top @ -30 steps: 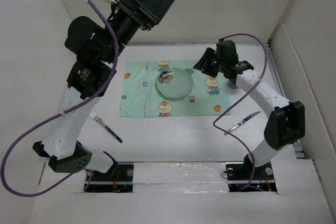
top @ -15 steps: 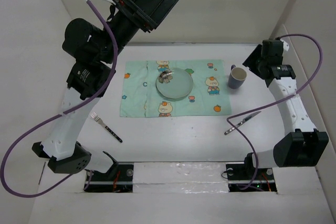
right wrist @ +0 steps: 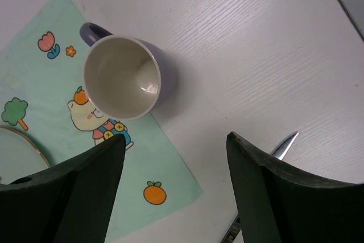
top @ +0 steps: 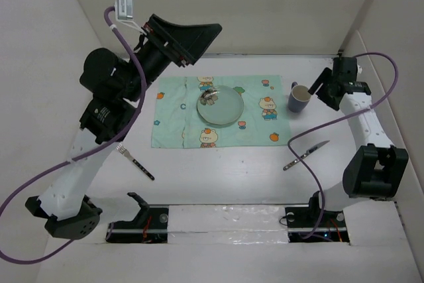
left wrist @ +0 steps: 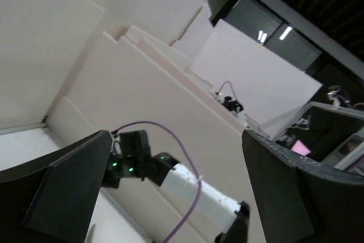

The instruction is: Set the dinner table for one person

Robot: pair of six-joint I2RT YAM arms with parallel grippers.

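The bench (top: 225, 177) is rigid, matte and fixed, and extends all round the mat (top: 173, 127); it offers no grip point. The plate (top: 228, 118) sits mid-mat, and the mug (right wrist: 120, 78) stands at the mat's right edge.

The fork (top: 134, 160) and knife (top: 306, 155) lie off the mat's near corners. Both look thin, stiff and probably slippery; take each by its handle.

The left pincer (left wrist: 176, 192) is spread, empty and high above the mat. The right pincer (right wrist: 176, 197) is spread and empty, beside the mug.

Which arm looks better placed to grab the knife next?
Right, probably. The knife lies on that side of the table, and its tip shows in the right wrist view beside the open right gripper. The left gripper is raised high, pointing away from the tabletop.
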